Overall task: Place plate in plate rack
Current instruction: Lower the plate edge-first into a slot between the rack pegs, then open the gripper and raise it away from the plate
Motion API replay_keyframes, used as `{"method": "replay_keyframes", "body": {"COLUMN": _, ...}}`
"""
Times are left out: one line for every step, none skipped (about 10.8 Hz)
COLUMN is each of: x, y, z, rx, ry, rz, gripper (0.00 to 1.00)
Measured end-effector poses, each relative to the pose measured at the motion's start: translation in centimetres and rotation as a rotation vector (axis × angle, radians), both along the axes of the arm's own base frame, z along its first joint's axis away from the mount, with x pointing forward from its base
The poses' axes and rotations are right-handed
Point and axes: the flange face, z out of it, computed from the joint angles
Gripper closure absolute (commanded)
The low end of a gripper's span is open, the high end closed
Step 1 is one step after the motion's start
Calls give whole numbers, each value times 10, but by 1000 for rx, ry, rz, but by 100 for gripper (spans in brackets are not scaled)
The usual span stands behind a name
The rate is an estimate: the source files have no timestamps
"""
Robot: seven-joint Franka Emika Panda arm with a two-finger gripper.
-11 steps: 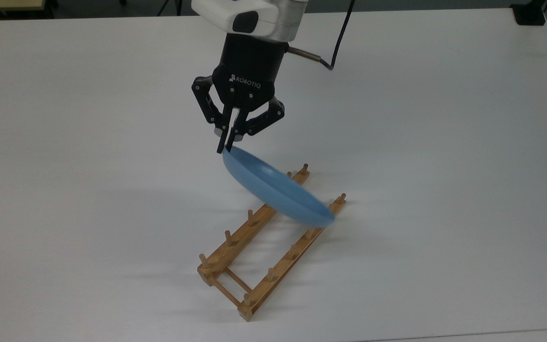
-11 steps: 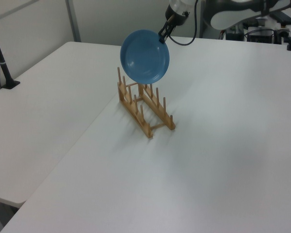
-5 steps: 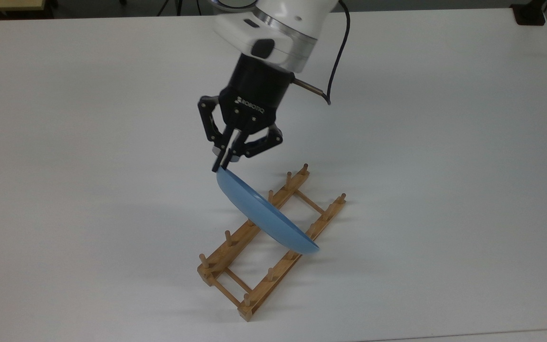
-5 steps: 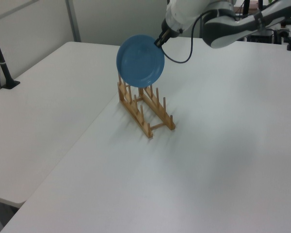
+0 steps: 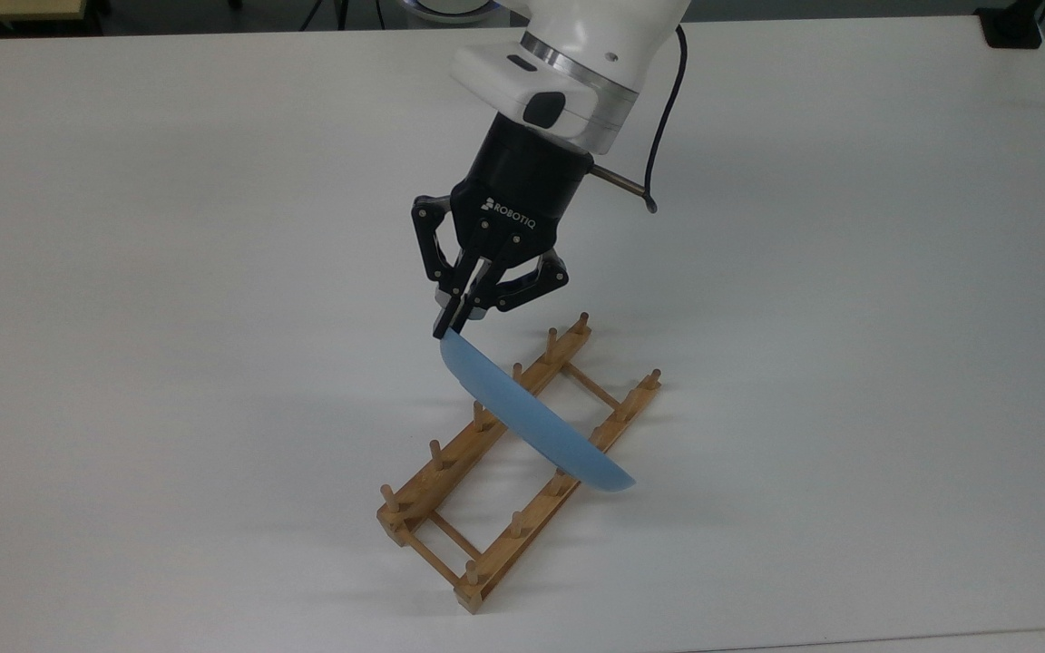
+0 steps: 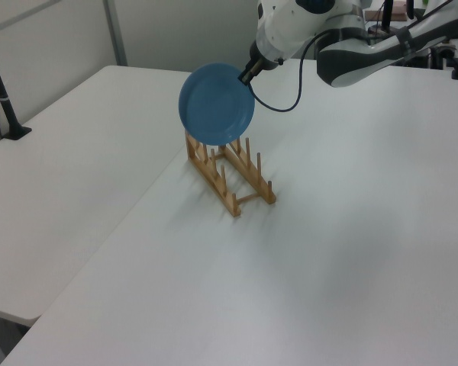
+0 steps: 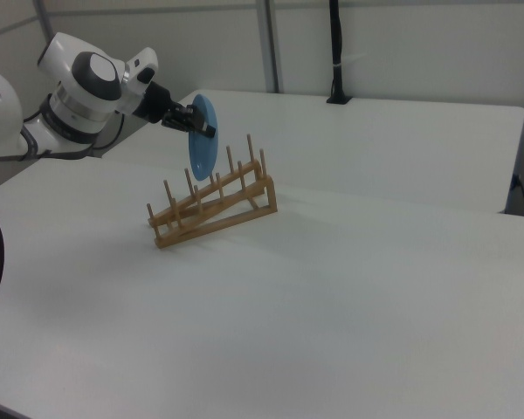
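The light-blue plate (image 5: 536, 424) (image 6: 216, 103) (image 7: 202, 137) hangs on edge in the air, crossing both rails over the middle of the plate rack (image 5: 450, 521) (image 6: 237, 177) (image 7: 217, 205). My gripper (image 5: 449, 330) (image 6: 246, 75) (image 7: 209, 129) is shut on the plate's upper rim, pinching it from the top view's upper left. The wooden rack lies on the white table with its pegs upright. In the right view the plate's lower edge sits at about peg-top height. Whether it touches the rack I cannot tell.
A black post (image 6: 4, 99) stands on the neighbouring table at the left view's left. The same black post (image 7: 336, 52) rises at the far table edge in the right view. A black cable (image 5: 659, 127) trails from the wrist.
The gripper has carried the plate slightly down and sideways above the rack. The plate has tipped from slanted to nearly on edge.
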Motion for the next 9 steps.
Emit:
{"method": "replay_keyframes", "body": {"x": -1, "y": 5, "z": -5, "rx": -14, "ry": 7, "rz": 11, "gripper": 100}}
{"method": "replay_keyframes", "body": {"x": -4, "y": 10, "z": -14, "rx": -33, "ry": 18, "rz": 25, "gripper": 100}}
{"method": "replay_keyframes", "body": {"x": -6, "y": 13, "z": -22, "rx": -49, "ry": 31, "rz": 34, "gripper": 100}}
{"method": "replay_keyframes", "body": {"x": -7, "y": 13, "z": -30, "rx": -65, "ry": 42, "rz": 39, "gripper": 94}}
{"method": "replay_keyframes", "body": {"x": -8, "y": 13, "z": -34, "rx": -75, "ry": 48, "rz": 43, "gripper": 79}}
{"method": "replay_keyframes", "body": {"x": -9, "y": 13, "z": -38, "rx": -82, "ry": 54, "rz": 45, "gripper": 50}}
{"method": "replay_keyframes", "body": {"x": -9, "y": 13, "z": -40, "rx": -85, "ry": 59, "rz": 46, "gripper": 16}}
{"method": "replay_keyframes", "body": {"x": -10, "y": 13, "z": -42, "rx": -86, "ry": 62, "rz": 46, "gripper": 0}}
{"method": "replay_keyframes", "body": {"x": -10, "y": 13, "z": -43, "rx": -87, "ry": 63, "rz": 47, "gripper": 0}}
